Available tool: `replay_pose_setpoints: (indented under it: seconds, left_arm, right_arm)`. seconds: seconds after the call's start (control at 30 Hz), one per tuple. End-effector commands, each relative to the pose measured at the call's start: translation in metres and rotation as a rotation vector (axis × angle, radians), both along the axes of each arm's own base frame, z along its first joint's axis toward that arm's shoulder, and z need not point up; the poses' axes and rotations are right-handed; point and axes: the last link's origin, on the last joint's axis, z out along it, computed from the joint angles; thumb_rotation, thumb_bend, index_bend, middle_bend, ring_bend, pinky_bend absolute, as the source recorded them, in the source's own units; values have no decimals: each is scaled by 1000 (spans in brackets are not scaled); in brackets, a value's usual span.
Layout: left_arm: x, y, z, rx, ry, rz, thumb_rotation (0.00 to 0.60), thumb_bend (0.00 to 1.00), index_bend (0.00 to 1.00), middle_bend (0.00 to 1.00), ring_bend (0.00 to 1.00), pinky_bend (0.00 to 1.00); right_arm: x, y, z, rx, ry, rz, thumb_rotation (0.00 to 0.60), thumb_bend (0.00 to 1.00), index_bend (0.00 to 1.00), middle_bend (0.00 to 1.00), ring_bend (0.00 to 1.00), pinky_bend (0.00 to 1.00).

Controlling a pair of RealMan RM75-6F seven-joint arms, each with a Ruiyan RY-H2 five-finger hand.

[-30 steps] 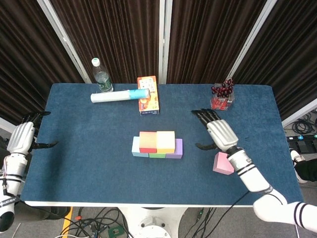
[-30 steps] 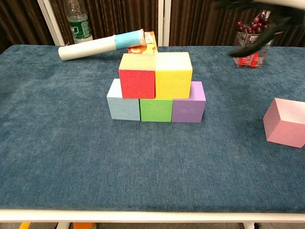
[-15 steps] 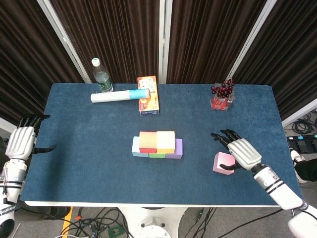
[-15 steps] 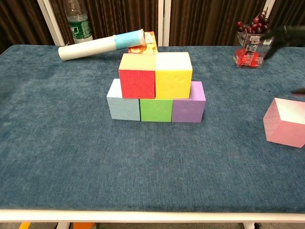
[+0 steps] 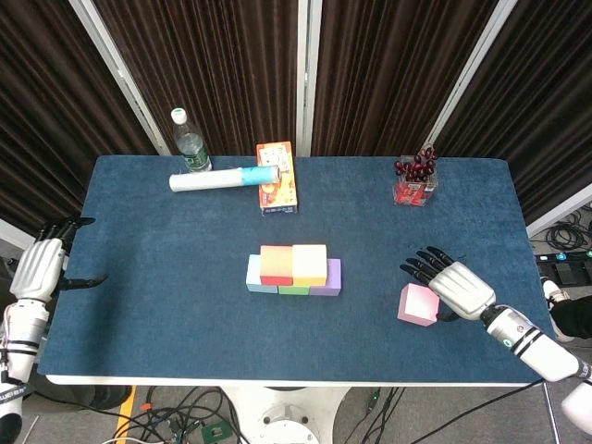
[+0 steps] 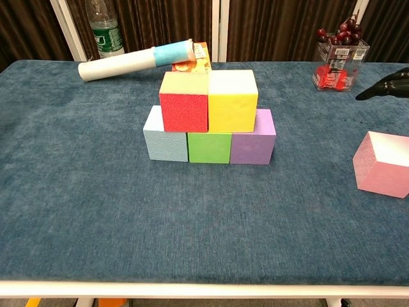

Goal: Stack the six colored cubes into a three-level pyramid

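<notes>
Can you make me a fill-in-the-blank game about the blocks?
1. The red cube sits beside the ____ cube on the second level.
2. The green cube is between the light blue cube and the ____ cube.
3. The cube still alone on the table, near the right hand, is ____.

Missing words: yellow; purple; pink

Matt, grainy cubes [image 6: 209,118]; napped cloth table [image 6: 83,192]

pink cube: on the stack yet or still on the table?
On the table. The pink cube sits right of the stack, with the right hand open beside it.
</notes>
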Motion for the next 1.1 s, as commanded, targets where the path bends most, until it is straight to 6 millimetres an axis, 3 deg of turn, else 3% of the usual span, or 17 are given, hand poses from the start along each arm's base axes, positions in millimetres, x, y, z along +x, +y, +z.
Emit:
replay_pose_setpoints:
  seconds: [0.03,0.3,0.53,0.73,0.97,1.03,1.1]
  left_arm:
    - [1,-2,1,-5,-12,0,600,61,189,165,75,61]
    - [1,0,2,-12,-29,6,600,61,189,163,75,62]
    - [3,0,4,-9,-27,4,600,61,189,163,75,62]
    - [3,-1,3,-19,-23,8,600,61,189,161,75,62]
    - [3,1,3,-17,-31,11,600,60,189,159,75,62]
    - [2,1,3,-15,-34,13,600,60,188,159,75,62]
    - [1,1,3,-15,-38,15,600,60,188,159,75,62]
  right_arm:
    - [-4,-1,-9,7,42,94,600,0,0,60,0,0]
    - [-10,0,-14,29,98,182,600,0,0,78,0,0]
    - [-12,2,3,5,80,199,600,0,0,93,0,0]
    - [-20,4,-7,43,157,210,600,0,0,93,0,0]
    - [-10,-5,-27,64,159,232,600,23,4,108,0,0]
    - [-5,-7,-31,72,126,226,600,57,43,149,0,0]
    - [-1,-8,-33,76,84,217,600,104,169,250,27,0]
